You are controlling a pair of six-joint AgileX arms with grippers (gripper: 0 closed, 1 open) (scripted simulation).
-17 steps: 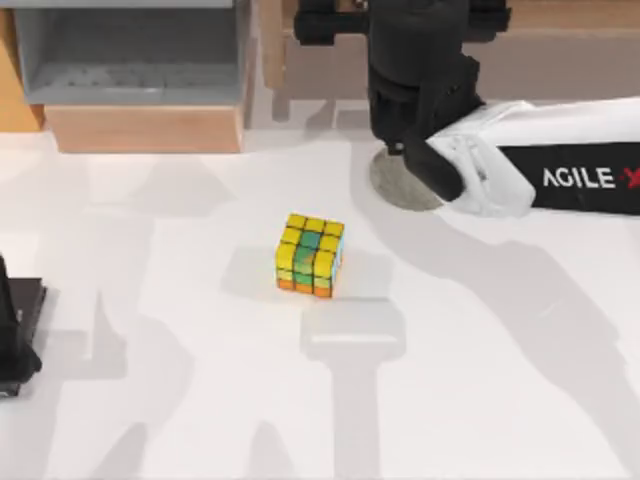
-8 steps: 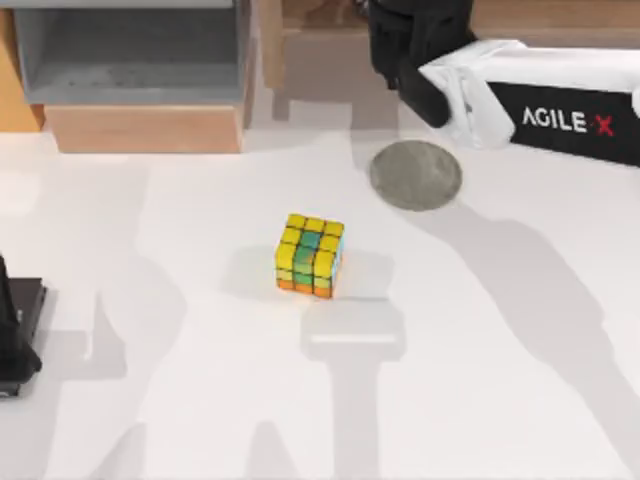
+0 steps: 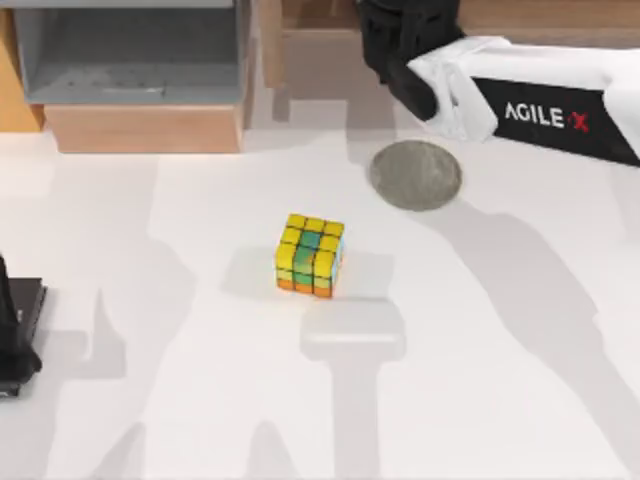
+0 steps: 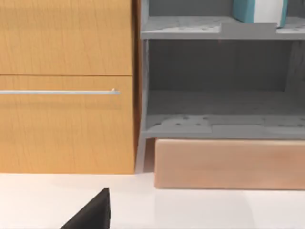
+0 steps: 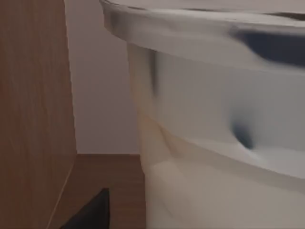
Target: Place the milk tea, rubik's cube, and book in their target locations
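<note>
Top view: right gripper (image 3: 400, 45) at the table's far edge, right of centre, over the wooden unit; finger spread not discernible. Right wrist view: milk tea (image 5: 214, 129) close against the camera, beside a wood panel (image 5: 33, 109). Rubik's cube (image 3: 310, 256) mid-table, well apart. Grey disc (image 3: 415, 175) just nearside of the gripper. Left arm (image 3: 15, 335) parked at left edge. Book (image 4: 259, 10) on the upper shelf.

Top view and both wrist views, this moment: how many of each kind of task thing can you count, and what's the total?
Puzzle cubes: 1, the rubik's cube on the white table.
Drinks: 1, the milk tea close before the right wrist camera.
Books: 1, the teal book on the grey shelf.
Total: 3.
</note>
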